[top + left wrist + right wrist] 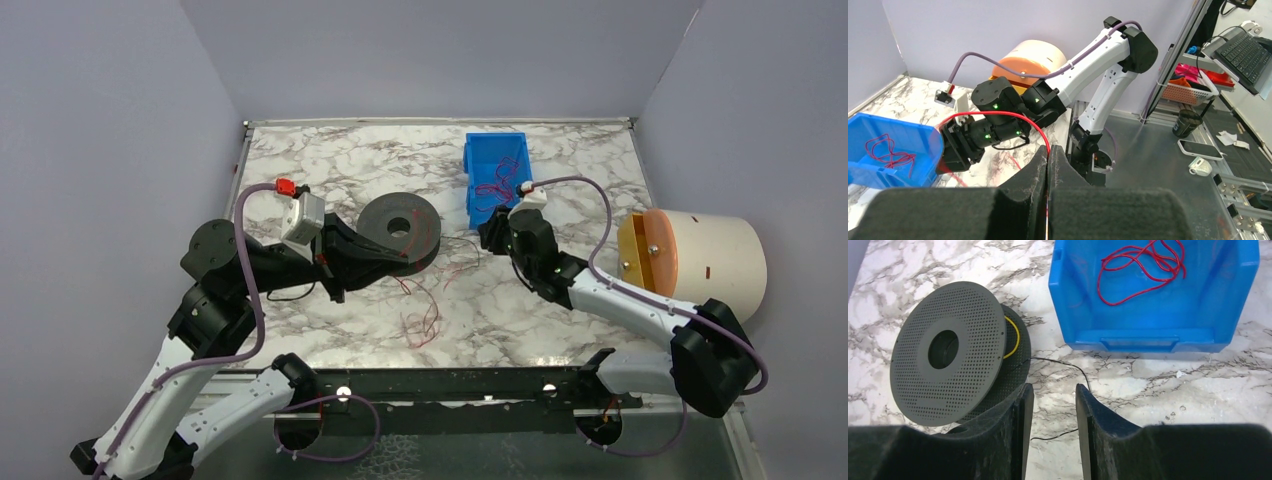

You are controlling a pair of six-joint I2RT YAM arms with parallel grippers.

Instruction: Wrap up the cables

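- Left tool (1047,153): dark foam-padded fingers pressed together, pinching a thin red wire (998,113) at their tips.
- From the pinch, that wire arcs up and across toward the right arm's wrist; I cannot tell where its far end sits.
- Right tool (1054,390): fingers spread, nothing between them, held low above the white marbled tabletop (1173,385).
- Grey perforated plastic spool (973,330) lies on the tabletop left of the right tool, with a strand of yellow cable (1015,337) showing between its two discs.
- A thin black wire (1068,364) runs from the spool's edge across the tabletop, passing under the gap between the right tool's fingers.
- Blue plastic bin (1138,340) sits beyond the right tool and holds a loose tangle of red wire (1162,255).
- More red wire (425,315) hangs loose from the left tool, above the tabletop.
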